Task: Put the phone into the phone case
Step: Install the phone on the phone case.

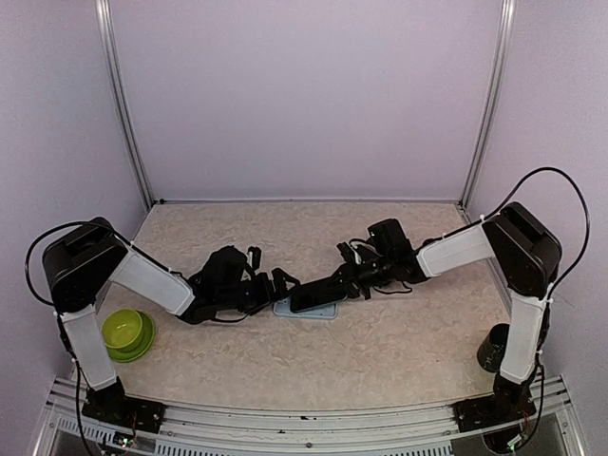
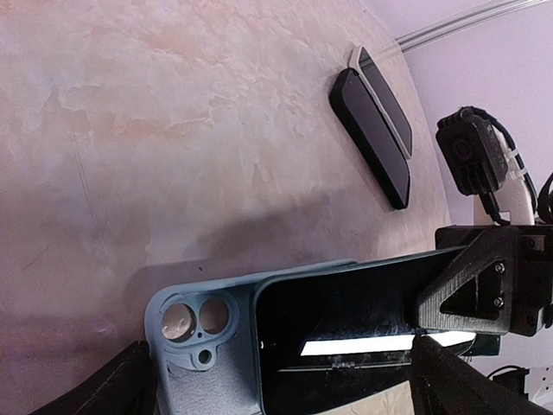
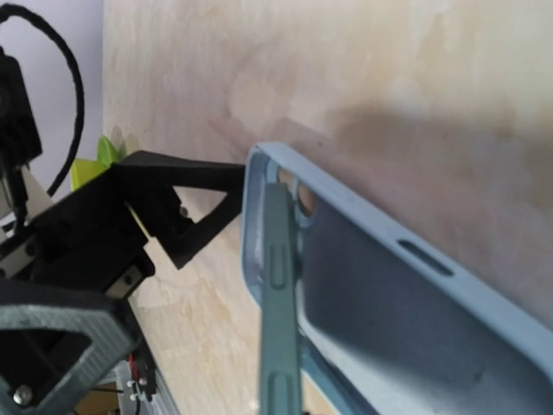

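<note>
The case (image 2: pixel 194 346) lies open side up on the table (image 1: pixel 380 351), between our two arms, with its camera holes toward the left arm. The phone (image 3: pixel 276 285) sits in it at a tilt. The short end toward the left arm seems to be down in the case and the other raised, and the phone's side buttons face the right wrist camera. It is not yet seated flat.

Our right gripper (image 1: pixel 350 285) has its jaws closed. As far as we can judge they pinch the end of the phone nearest that arm, though the contact itself is hidden from us. Gripping there leaves the rest of the phone free to slip under the case lip, which is probably why we hold it by that end.

Our left gripper (image 2: pixel 285 389) stands fully spread and holds nothing. Its fingers (image 3: pixel 181 212) sit on either side of the camera-hole end of the case, one just beside the corner. We read this as a brace: the case looks light and would likely slide when the phone is pushed in, so the spread fingers fence it.

The next move, in our judgement, is to lower the raised end and press until the lip closes over it. The risk is that the case tips or skates away from the push.

The bowl (image 1: pixel 128 332) sits well apart, by the left base.
</note>
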Available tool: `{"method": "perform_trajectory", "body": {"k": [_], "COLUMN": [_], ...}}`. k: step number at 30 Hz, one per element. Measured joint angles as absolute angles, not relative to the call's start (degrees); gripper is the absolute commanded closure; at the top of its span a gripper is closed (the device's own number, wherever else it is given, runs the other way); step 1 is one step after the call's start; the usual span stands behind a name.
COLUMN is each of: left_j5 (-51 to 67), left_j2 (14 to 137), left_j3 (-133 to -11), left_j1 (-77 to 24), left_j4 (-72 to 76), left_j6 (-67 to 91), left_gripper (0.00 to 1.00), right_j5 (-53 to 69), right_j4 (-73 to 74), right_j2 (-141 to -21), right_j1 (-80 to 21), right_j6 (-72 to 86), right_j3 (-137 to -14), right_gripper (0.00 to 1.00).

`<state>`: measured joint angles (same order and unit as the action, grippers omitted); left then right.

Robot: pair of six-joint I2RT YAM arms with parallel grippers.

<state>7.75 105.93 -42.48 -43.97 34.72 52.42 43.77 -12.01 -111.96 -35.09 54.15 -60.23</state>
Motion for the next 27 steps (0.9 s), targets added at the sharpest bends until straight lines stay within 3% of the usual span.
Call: {"method": "perform_trajectory", "body": {"k": [27], "left_j5": [8.6], "left_j2": [106.8], "left_j3": [-42.5], "left_j1": [-44.4], "left_j4": [35.6], "left_j6": [53.3], "left_gripper": [0.01], "right_j5": [48.7], "right_j4": [-19.3], "right_j2": [-117.7], "right_j1": [-34.7], "right_j6": [61.1], "right_j3": [-60.5], "right_gripper": [1.0]}}
